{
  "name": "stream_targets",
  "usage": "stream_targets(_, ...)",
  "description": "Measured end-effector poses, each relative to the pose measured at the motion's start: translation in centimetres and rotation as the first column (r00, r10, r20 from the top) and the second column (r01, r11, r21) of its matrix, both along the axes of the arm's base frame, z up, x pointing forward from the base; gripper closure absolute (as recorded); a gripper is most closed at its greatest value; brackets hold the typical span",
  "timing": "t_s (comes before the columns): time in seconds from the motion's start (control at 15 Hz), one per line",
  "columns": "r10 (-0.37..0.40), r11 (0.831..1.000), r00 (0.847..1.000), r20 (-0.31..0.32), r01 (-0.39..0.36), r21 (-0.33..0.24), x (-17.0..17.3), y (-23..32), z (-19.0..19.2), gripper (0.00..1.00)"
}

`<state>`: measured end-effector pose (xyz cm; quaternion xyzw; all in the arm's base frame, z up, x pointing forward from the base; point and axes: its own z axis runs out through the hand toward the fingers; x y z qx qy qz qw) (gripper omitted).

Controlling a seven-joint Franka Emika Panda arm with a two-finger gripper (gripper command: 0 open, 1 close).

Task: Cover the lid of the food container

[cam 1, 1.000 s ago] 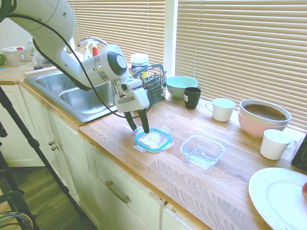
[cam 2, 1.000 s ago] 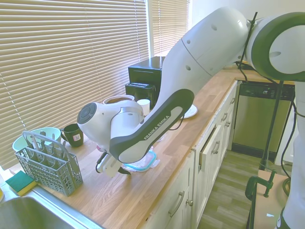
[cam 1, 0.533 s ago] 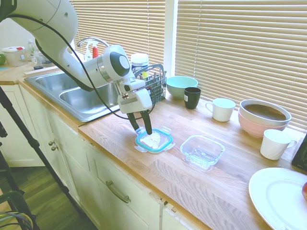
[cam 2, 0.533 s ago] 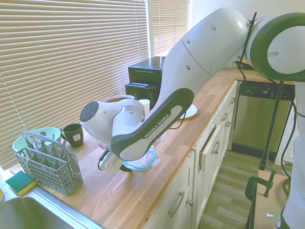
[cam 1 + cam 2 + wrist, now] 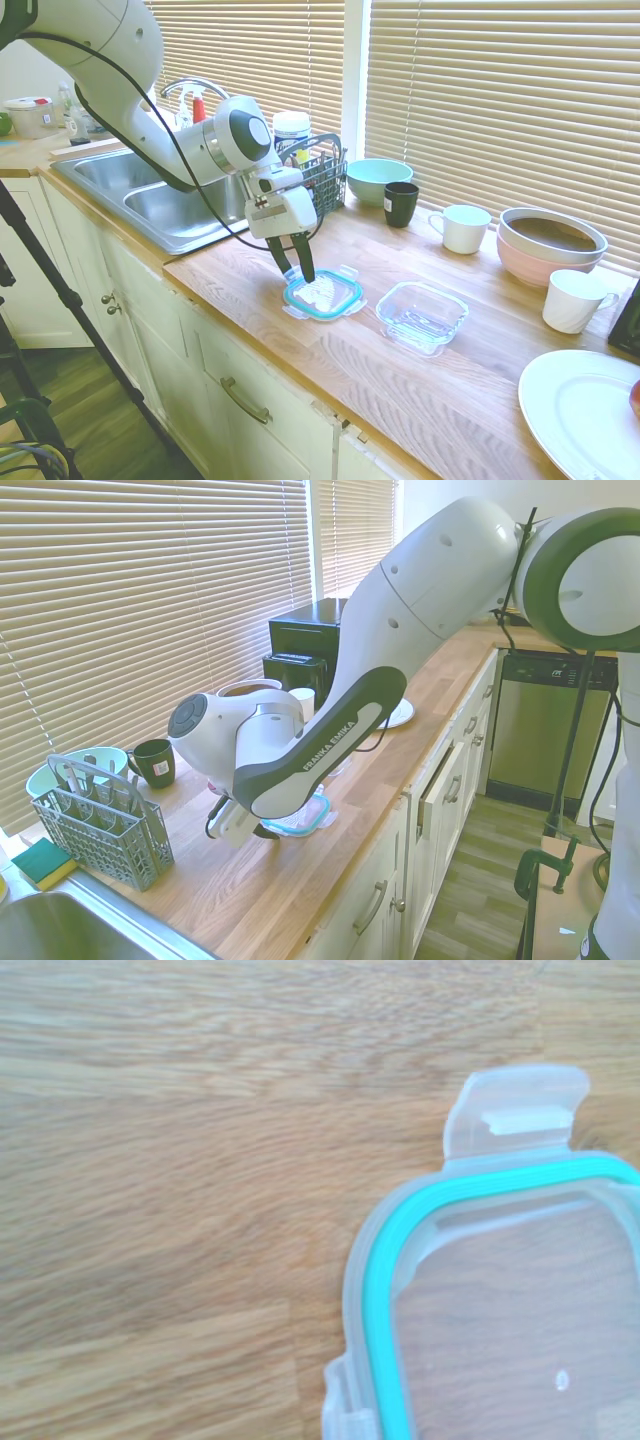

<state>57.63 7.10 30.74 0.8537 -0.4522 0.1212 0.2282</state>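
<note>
We find the gripper (image 5: 293,270) shifted slightly toward the food container (image 5: 421,316) compared with a second ago, and the lid (image 5: 322,294) has travelled with it, sitting a little closer to that dish than before; against half a second ago the change is barely perceptible. The dark fingers (image 5: 304,259) stand wide apart at the lid's edge on the sink side, almost fully open and not pinching the rim. The lid lies directly beneath the gripper on the wooden counter (image 5: 400,380); the food container stands apart from it, beyond the lid on the side away from the arm. The first exterior view shows both items and the gap between them. In the second exterior view the arm hides most of the container and leaves only a corner of the lid (image 5: 305,822) showing below the wrist. The wrist view alone gives detail: the lid (image 5: 500,1310) is flat clear plastic with rounded corners, a teal seal running inside its rim, and a translucent snap tab (image 5: 517,1112) projecting from one edge, over blond wood with fine, streaked grain. The container is clear, shallow and rounded-square.
</note>
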Motion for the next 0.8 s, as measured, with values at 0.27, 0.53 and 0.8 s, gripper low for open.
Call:
stream_targets(0.27,0.009,1.000,1.000,-0.008,-0.009,-0.013,0.0,-0.1,-0.5,1.00)
stream_targets(0.53,0.010,1.000,1.000,-0.015,-0.010,-0.016,0.0,-0.1,-0.9,1.00)
stream_targets(0.8,0.007,1.000,1.000,-0.020,-0.008,-0.018,0.0,-0.3,-1.2,1.00)
